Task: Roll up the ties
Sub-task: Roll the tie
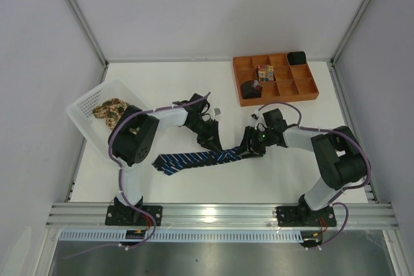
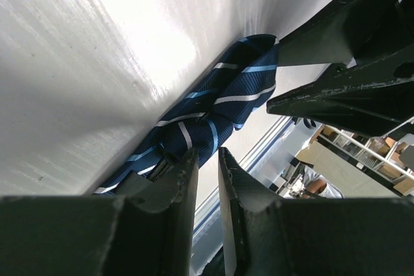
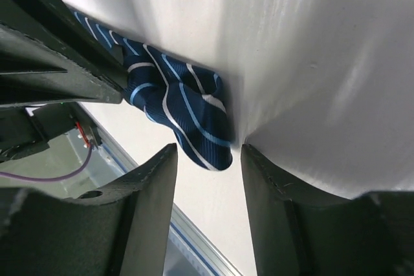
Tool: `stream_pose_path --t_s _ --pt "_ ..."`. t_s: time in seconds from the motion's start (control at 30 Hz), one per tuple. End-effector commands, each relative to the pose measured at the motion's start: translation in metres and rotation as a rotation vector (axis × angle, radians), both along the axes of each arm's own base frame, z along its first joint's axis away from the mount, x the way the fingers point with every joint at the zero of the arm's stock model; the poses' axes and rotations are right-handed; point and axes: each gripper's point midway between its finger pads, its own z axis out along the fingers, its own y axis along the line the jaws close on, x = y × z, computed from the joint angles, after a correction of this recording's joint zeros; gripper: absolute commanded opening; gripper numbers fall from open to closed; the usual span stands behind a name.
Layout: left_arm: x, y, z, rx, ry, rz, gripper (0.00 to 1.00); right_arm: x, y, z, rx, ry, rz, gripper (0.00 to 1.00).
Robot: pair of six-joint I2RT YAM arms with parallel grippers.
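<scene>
Mid-table, navy tie (image 1: 187,159) lies left-right; left end effector (image 2: 207,158), right end effector (image 3: 208,154) parted, empty.

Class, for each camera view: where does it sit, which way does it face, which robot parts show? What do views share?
Top external: above, behind the arms, looking down at the table; left arm and right arm show.
Left wrist: on that wrist, facing the navy tie; left gripper shows.
Right wrist: likewise; right gripper shows.
Shared: the navy tie.
</scene>
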Motion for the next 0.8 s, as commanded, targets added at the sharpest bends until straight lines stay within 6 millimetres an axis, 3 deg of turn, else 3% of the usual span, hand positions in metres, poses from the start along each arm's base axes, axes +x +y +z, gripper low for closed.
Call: stream_pose_path --t_s 0.0,0.07,0.2,0.4,0.57,0.77 --pt "-0.004 0.003 0.005 0.001 -0.043 -0.023 0.25 0.004 0.005 -0.007 0.029 -0.005 -0.008 0.48" --pt "-0.005 0.004 0.004 0.006 -0.045 -0.024 0.25 0.003 0.007 -0.008 0.046 0.006 -0.004 0.46" --pt "-0.009 0.007 -0.003 0.019 -0.038 -0.022 0.25 0.008 0.01 -0.002 0.066 -0.001 -0.019 0.32" --pt "-0.006 0.002 -0.004 0.013 -0.038 -0.019 0.25 0.014 0.005 0.014 0.026 -0.037 -0.052 0.0" --pt "-0.002 -0.01 -0.004 0.003 -0.033 -0.039 0.25 0.017 -0.009 0.022 -0.062 -0.074 -0.069 0.0" --pt "0.009 -0.018 0.01 -0.012 -0.065 -0.037 0.28 0.006 -0.034 0.022 -0.208 -0.046 -0.066 0.0"
